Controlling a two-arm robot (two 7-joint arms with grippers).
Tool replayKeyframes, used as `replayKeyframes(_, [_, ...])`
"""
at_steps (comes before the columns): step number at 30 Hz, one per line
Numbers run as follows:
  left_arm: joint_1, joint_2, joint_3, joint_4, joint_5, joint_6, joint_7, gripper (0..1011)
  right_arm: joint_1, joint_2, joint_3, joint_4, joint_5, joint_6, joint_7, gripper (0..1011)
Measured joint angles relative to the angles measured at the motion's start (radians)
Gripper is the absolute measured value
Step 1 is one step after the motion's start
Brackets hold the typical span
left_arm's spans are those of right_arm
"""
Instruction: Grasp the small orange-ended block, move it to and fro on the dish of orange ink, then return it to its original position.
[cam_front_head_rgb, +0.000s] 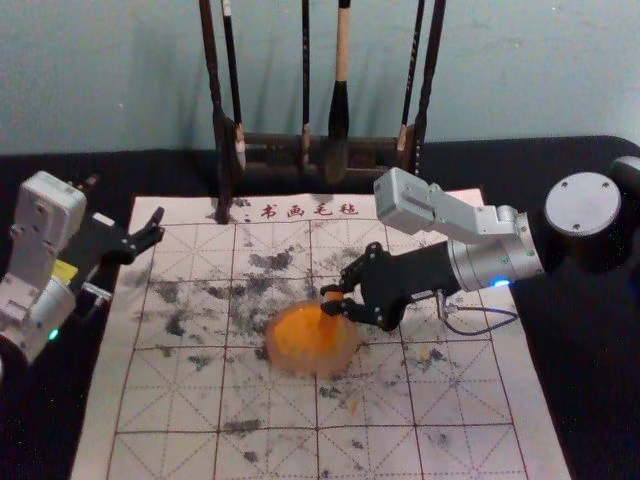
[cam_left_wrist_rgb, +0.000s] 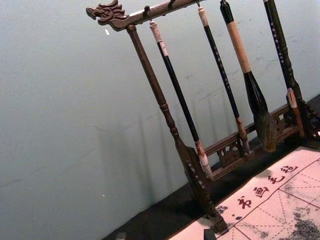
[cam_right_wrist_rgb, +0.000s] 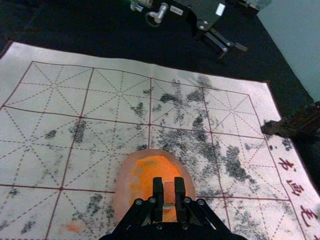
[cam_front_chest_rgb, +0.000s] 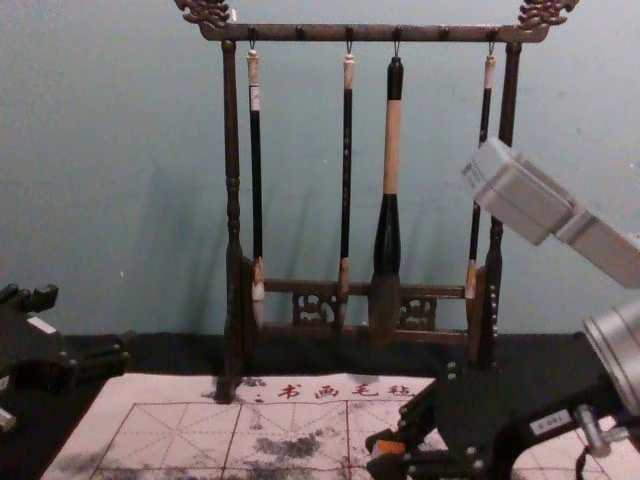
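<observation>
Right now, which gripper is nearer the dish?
Right. The right gripper is over the dish, shut on the block. The left gripper is farther off, open, by the far left corner of the mat.

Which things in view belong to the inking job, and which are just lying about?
In the job:
right gripper, above the dish
small block between its fingers
orange ink

Just about:
rack
hanging brushes
gridded mat
left gripper, idle at left
</observation>
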Motion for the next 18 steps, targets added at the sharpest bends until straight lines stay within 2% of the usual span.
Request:
replayKeyframes(10, [0.0,0.0,0.0,0.0,0.0,0.0,0.0,1001,-0.014,0.016,-0.008,-0.03,0.014,-0.01,0.019,134])
replayKeyframes(18, [0.0,0.0,0.0,0.0,0.0,0.0,0.0,1002,-0.011,0.001,-0.016,-0.026,0.021,-0.017,0.023,134])
